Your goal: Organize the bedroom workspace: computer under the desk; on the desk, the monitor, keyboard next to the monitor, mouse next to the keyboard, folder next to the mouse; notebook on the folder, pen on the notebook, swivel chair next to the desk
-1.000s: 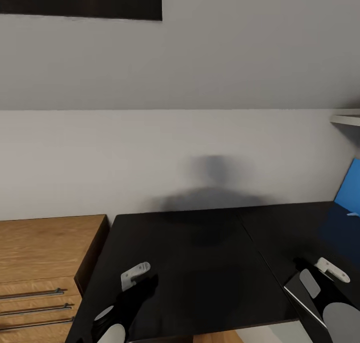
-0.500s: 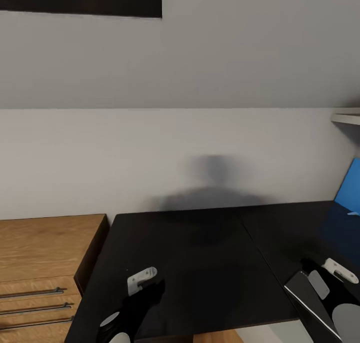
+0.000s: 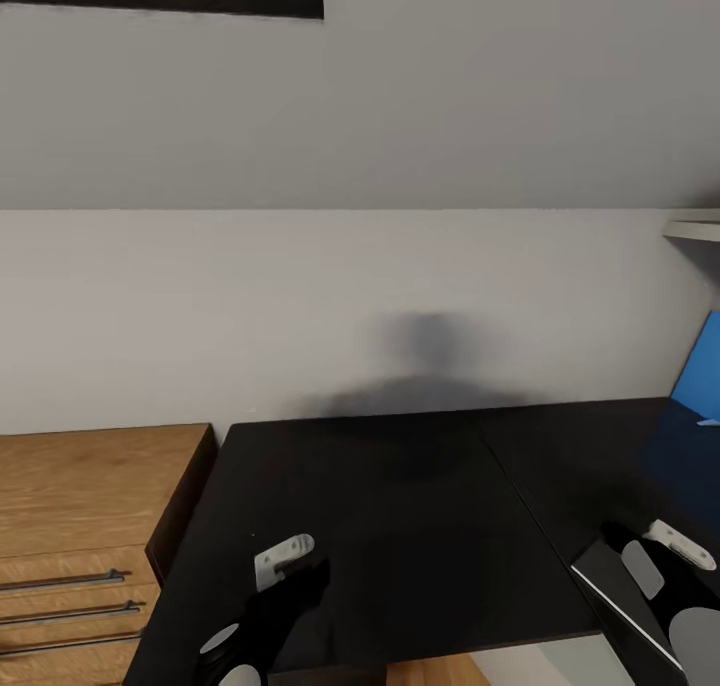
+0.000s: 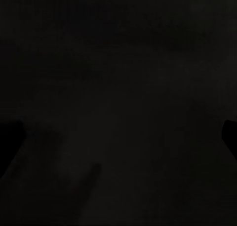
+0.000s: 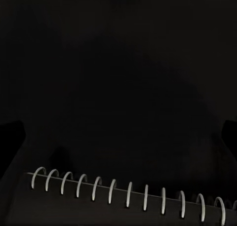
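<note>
My right claw (image 3: 672, 566) is down at 5 o'clock, open above the notebook (image 3: 615, 586); the wrist cam shows the spiral binding (image 5: 129, 194) over the black desk (image 3: 400, 526). My left claw (image 3: 285, 561) hovers at 7 o'clock, can't tell if it's spread or pressed together. The blue folder (image 3: 700, 371) leans at 3 o'clock, wooden drawer chest (image 3: 90, 506) at 9. Looks like the stacking step: next I'd grab the notebook and swing it right, onto the folder.

No readable text, labels, brands, numbers or signs anywhere in views.
</note>
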Controlling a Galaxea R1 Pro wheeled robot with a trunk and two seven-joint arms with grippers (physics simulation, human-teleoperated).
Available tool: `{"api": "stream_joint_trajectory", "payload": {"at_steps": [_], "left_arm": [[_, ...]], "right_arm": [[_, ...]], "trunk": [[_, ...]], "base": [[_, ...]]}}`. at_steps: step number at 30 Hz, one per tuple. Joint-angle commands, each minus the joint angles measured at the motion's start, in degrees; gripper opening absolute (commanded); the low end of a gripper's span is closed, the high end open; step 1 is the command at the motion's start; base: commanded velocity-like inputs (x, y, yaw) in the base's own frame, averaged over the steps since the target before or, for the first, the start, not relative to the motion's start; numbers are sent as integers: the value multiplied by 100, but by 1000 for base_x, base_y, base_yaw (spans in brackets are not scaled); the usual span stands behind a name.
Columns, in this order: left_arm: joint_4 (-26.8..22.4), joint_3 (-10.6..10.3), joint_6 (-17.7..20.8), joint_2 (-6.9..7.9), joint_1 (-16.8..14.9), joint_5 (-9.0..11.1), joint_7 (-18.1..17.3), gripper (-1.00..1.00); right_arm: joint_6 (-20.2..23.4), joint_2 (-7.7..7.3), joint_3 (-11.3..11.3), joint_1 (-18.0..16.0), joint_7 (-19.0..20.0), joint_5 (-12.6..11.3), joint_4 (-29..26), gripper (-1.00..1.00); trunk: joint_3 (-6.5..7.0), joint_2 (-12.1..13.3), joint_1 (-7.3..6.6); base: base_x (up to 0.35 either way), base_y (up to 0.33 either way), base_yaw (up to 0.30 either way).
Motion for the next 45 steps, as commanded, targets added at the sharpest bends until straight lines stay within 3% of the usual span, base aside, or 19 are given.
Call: {"api": "stream_joint_trajectory", "payload": {"at_steps": [1, 20, 45], "left_arm": [[-8, -8, 23, 5, -7, 15, 33, 100], [-8, 32, 23, 36, -7, 16, 8, 100], [-8, 7, 23, 36, -7, 18, 8, 100]], "right_arm": [[48, 1, -3, -2, -23, -44, -13, 100], [224, 36, 5, -3, -24, -36, -4, 100], [215, 52, 30, -3, -24, -27, -2, 100]], "trunk": [[-7, -4, 0], [-7, -4, 0], [-7, -4, 0]], "base": [[0, 0, 0], [-75, 21, 0], [-150, 155, 0]]}}
